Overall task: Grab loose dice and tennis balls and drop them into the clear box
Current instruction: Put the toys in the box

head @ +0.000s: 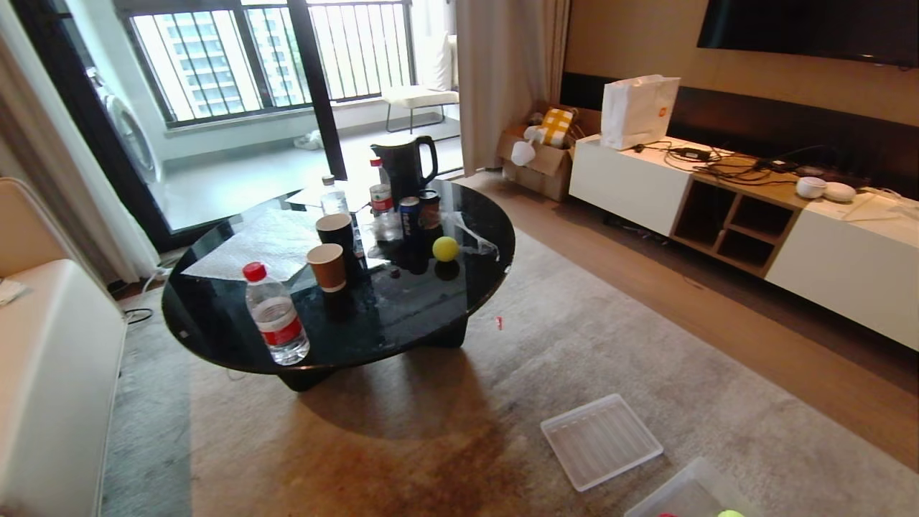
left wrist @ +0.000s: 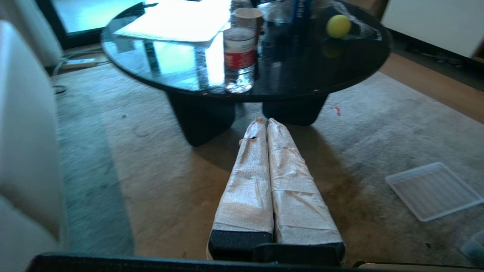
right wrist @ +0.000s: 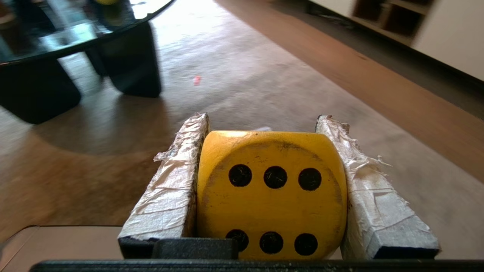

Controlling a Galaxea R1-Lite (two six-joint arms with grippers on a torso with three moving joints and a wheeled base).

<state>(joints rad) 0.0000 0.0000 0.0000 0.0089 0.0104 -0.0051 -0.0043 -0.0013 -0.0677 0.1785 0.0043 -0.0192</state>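
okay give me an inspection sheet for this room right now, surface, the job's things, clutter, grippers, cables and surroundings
Surface: grey-brown rug with a round black table on it.
Job's things: yellow die clamped in the right gripper, six dots facing the camera; one tennis ball on the table; clear box at the near edge of the rug, a ball partly showing inside.
Clutter: ribbed clear lid on the rug; water bottle, paper cups, cans and black kettle on the table.
Grippers: right shut on the die; left gripper shut, empty, above the rug.
Cables: tangle of cords on the TV cabinet.
Surroundings: sofa, balcony door, cardboard box.
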